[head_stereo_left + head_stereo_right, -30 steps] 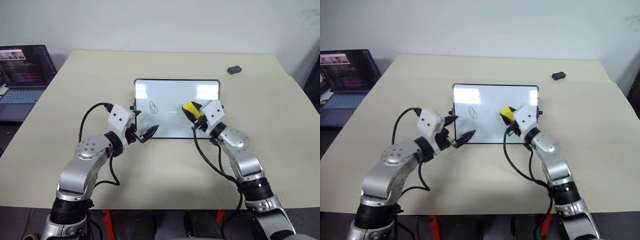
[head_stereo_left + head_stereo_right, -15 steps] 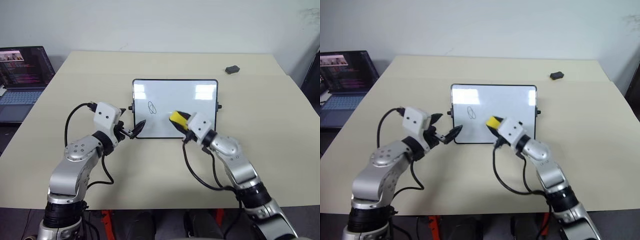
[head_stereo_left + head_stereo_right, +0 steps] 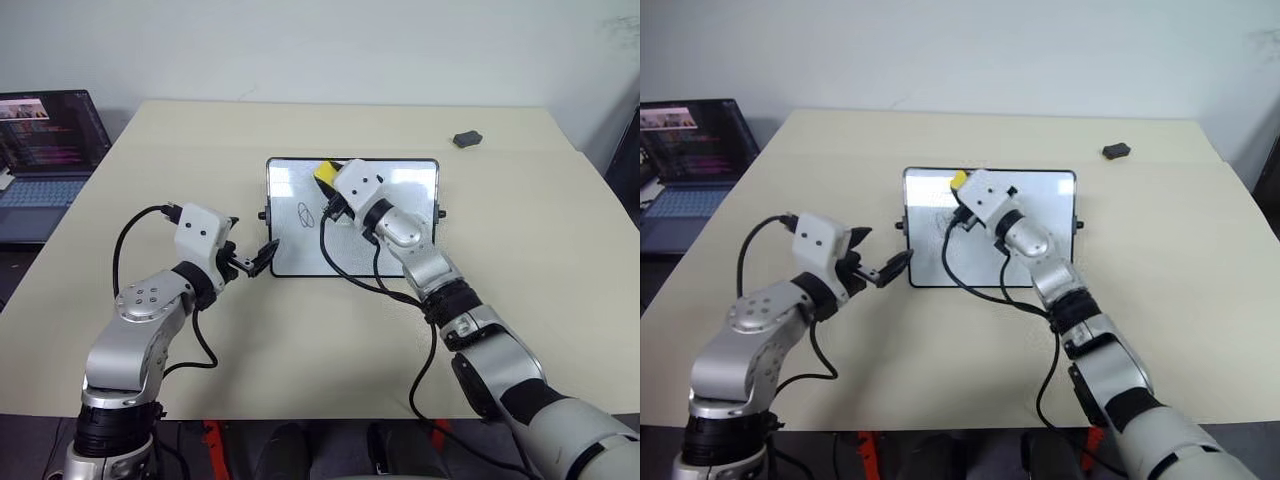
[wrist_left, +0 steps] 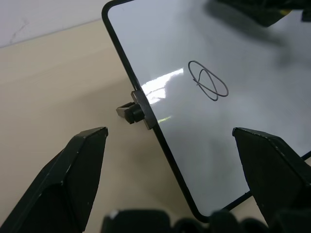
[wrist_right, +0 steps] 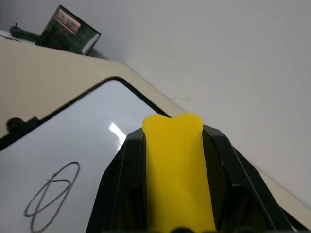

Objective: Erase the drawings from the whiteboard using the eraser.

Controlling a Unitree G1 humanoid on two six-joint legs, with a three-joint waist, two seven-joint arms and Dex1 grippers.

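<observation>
Wiping status: I see one drawing on the whiteboard point(image 3: 352, 216), an oval loop point(image 3: 305, 213) near its left side; the rest of the white face that I can see looks clean, though my right arm covers part of it.
Left to do: I judge the loop is the last mark to rub off, unless something hides under the arm.
Eraser: the yellow eraser point(image 3: 326, 174) sits pinched in my right gripper point(image 3: 330, 183), up over the board's far edge, a little beyond and right of the loop; I cannot tell if it touches the surface.
Right arm pose: stretched forward and across the board toward my left, wrist angled slightly up, fingers clamped tight on the yellow block.
Left arm pose: bent, elbow out, left gripper point(image 3: 252, 262) hovering just off the board's near left corner, pointing toward it.
Left fingers: spread wide with nothing between them; the wrist view looks through the gap at the board's side knob point(image 4: 132, 111) and frame.
Whiteboard place: propped up mid-table point(image 3: 150, 150).
</observation>
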